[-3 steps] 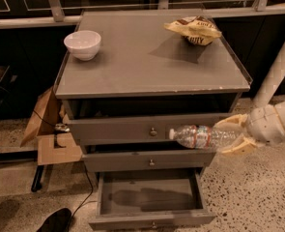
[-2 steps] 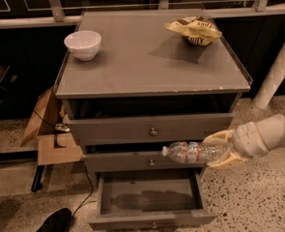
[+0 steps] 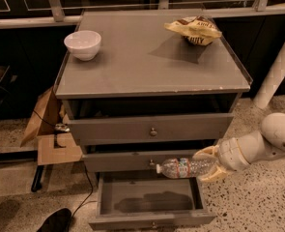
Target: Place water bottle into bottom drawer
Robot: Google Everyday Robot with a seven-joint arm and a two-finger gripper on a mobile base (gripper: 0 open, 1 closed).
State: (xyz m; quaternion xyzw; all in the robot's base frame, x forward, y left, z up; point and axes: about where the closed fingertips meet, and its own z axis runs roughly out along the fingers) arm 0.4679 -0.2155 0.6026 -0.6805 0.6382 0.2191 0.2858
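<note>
The water bottle [image 3: 184, 167], clear with a white cap and a red-and-blue label band, lies horizontal in the air with its cap pointing left. My gripper [image 3: 210, 165] is shut on its base end, coming in from the right on the white arm. The bottle hangs just above the open bottom drawer [image 3: 149, 195], in front of the middle drawer's front. The bottom drawer is pulled out and its inside shows only shadow.
A white bowl [image 3: 82, 44] stands at the cabinet top's left rear. A yellow chip bag [image 3: 194, 30] lies at its right rear. Cardboard pieces [image 3: 49, 129] and a black cable lie on the floor to the left. A white post [image 3: 277, 66] stands at the right.
My gripper has carried the bottle down and to the left, from level with the top drawer's front to just above the open bottom drawer.
</note>
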